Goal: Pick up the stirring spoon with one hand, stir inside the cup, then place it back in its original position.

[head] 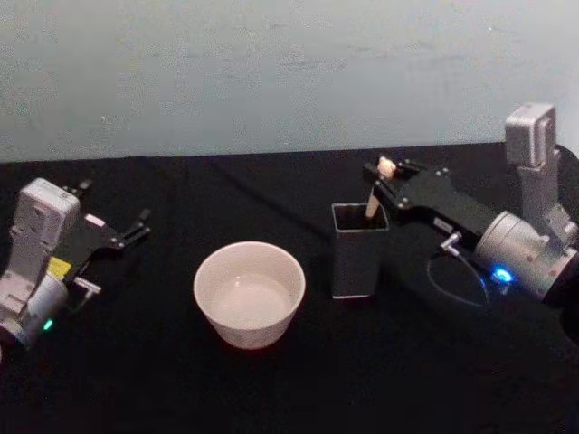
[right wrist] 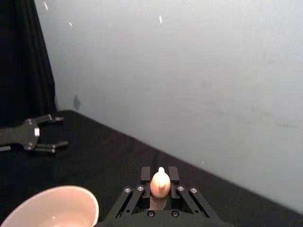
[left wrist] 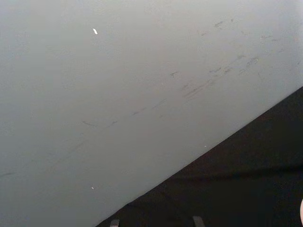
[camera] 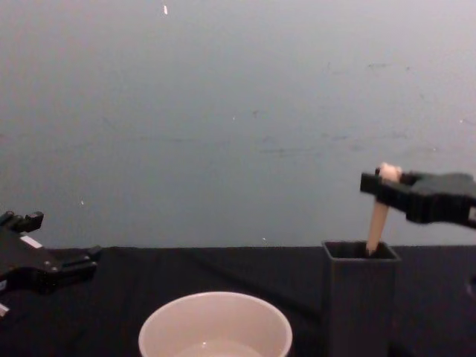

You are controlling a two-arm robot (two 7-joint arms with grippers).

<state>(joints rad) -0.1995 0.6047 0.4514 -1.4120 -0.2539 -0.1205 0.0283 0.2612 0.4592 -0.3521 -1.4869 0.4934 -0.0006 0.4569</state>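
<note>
Head view: cup [head: 249, 294] beside dark holder [head: 359, 258]

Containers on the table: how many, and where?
2. The cup is mid-table; the holder stands just right of it, with the spoon in it, its top gripped by the right gripper. Left gripper parked open at far left.

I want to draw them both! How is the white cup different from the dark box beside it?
The cup is round, cream-white, wide and low; the holder is square, dark grey, narrow and taller. The cup has no spoon in it; the holder has the stirring spoon standing in it, held by the right gripper. Both stand upright, open on top, on the black table.
</note>
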